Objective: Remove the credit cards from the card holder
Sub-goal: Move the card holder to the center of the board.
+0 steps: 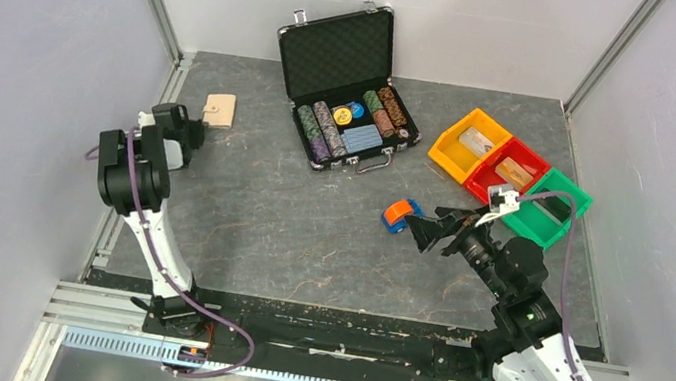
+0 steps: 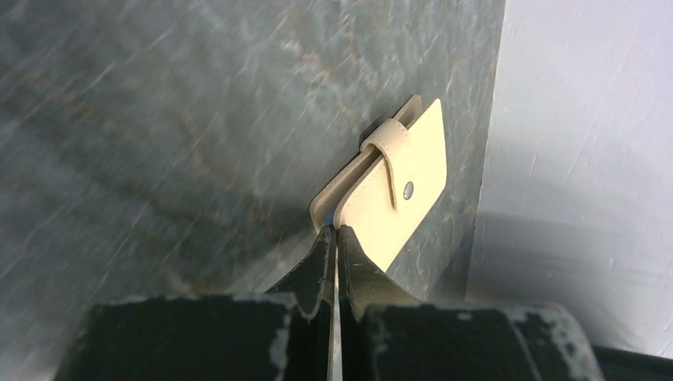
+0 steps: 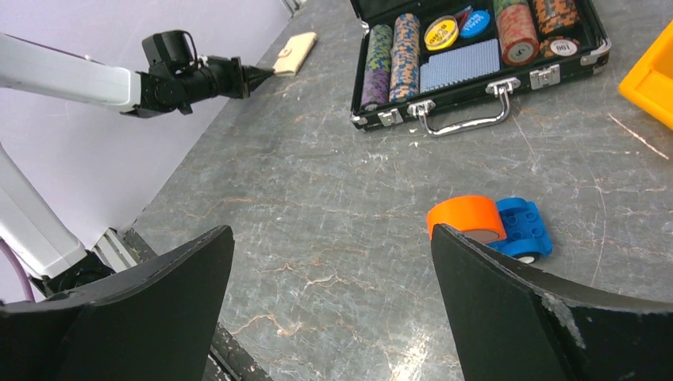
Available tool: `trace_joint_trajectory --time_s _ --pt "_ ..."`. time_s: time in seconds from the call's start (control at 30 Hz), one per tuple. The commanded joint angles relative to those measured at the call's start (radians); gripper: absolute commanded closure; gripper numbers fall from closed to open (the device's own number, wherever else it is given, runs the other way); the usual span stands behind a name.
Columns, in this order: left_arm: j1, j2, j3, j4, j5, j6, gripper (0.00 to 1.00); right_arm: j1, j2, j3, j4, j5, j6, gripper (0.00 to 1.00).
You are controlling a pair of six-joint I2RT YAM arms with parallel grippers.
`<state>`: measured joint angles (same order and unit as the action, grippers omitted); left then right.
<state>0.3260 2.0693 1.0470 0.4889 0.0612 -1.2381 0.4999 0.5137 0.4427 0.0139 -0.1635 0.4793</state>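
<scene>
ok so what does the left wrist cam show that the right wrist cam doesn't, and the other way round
Only the left wrist view shows the snap tab fastened over the closed card holder, with the left gripper shut at its near corner. Only the right wrist view shows the open chip case, the orange and blue toy, a yellow bin corner and the open right gripper. Both show the card holder, the left gripper and the grey table. Playing cards are visible only in the right wrist view.
</scene>
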Motion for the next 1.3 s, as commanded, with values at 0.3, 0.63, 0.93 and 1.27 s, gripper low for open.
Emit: trace_joint_trajectory --time_s 0.3,0.63,0.93,1.27 --pt "-0.057 -0.296 -0.314 -0.077 0.075 -0.016 0.98 0.000 -0.114 -0.032 -0.041 0.010 0.017 0.01" --pt "-0.219 -0.608 -0.505 -0.291 0.092 0.137 0.98 0.001 -0.125 0.007 -0.152 0.056 -0.023 0.01" --pt "-0.352 -0.930 -0.587 -0.638 0.154 0.280 0.98 0.000 -0.126 0.031 -0.226 0.087 -0.057 0.01" --pt "-0.550 -1.256 -0.705 -0.818 0.244 0.245 0.98 0.000 -0.048 0.031 -0.229 0.051 -0.104 0.10"
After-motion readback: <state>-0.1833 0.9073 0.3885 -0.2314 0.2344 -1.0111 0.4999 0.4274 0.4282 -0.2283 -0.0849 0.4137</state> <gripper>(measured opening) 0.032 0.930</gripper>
